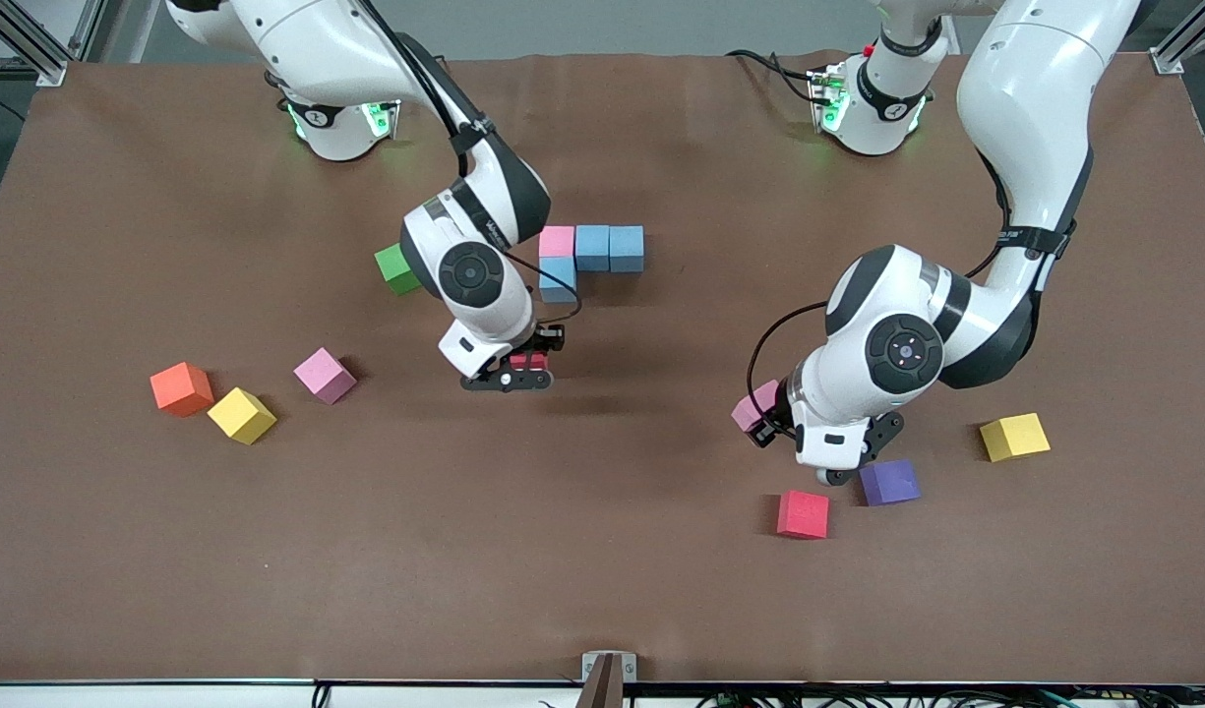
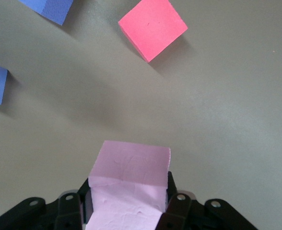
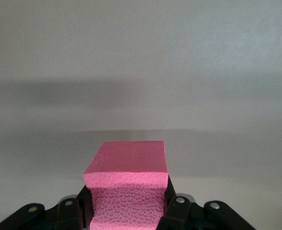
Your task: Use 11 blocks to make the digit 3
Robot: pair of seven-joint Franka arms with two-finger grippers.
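Observation:
My right gripper [image 1: 525, 372] [image 3: 126, 191] is shut on a red block [image 1: 528, 361] [image 3: 126, 184], just above the table's middle. Four placed blocks lie beside that arm's wrist: a pink one [image 1: 557, 241] and two light blue ones [image 1: 592, 246] [image 1: 627, 248] in a row, with a third light blue [image 1: 558, 278] under the pink. My left gripper [image 1: 764, 423] [image 2: 127, 189] is shut on a pink block [image 1: 754, 405] [image 2: 129, 167], well above the table. A loose red block [image 1: 804, 514] [image 2: 153, 28] and a purple block [image 1: 889, 482] [image 2: 50, 9] lie beside it.
Toward the right arm's end lie a pink block [image 1: 324, 375], a yellow block [image 1: 241, 415] and an orange cube [image 1: 181, 388]. A green cube [image 1: 397, 268] sits against the right arm's wrist. Another yellow block [image 1: 1014, 437] lies toward the left arm's end.

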